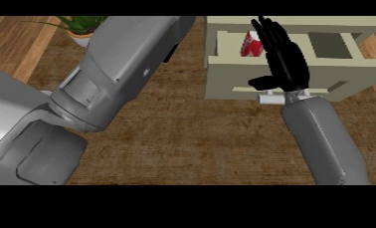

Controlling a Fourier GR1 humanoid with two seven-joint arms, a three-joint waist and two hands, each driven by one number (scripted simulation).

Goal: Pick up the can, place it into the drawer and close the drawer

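Note:
A red can lies inside the open beige drawer, partly hidden behind my right hand. My right hand hangs over the drawer with its fingers straight and pointing away from me, thumb out to the left, holding nothing. The drawer's pale handle shows just below the wrist. My left forearm fills the left side of the view; its hand is hidden past the upper edge of the arm.
A potted green plant stands at the back left on the wooden counter. The drawer box has a dark shaded area at its right.

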